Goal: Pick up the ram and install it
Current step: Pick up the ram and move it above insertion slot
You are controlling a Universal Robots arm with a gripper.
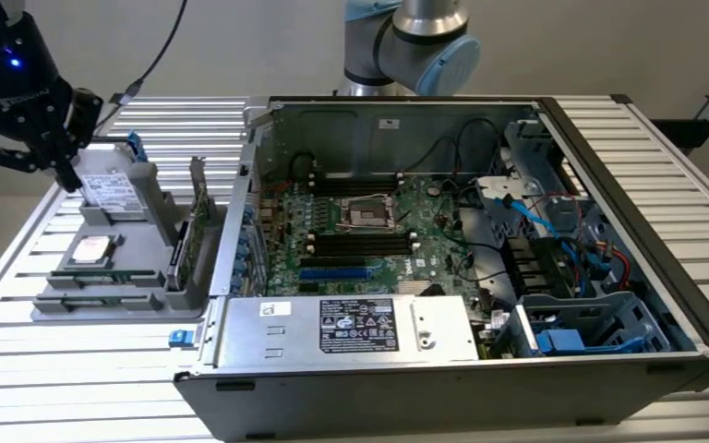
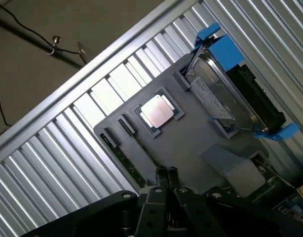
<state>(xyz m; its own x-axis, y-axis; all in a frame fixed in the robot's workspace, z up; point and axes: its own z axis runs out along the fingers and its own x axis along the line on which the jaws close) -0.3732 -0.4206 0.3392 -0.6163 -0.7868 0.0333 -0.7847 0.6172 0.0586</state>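
gripper [image 1: 69, 177] closed, above tray [image 1: 158, 208] | ram [image 1: 106, 276] in tray slot, untouched

Grey tray [image 2: 191, 143] lies on slatted table [image 1: 34, 378]. Hard drive [image 2: 213, 96], in blue bracket, sits tilted at one end of the tray. CPU [image 2: 159, 111] lies flat in a recess mid-tray. Open case [image 1: 453, 397] stands just beside the tray, on the exterior view's right, with motherboard [image 1: 379, 221] and power supply [image 1: 348, 325] exposed.
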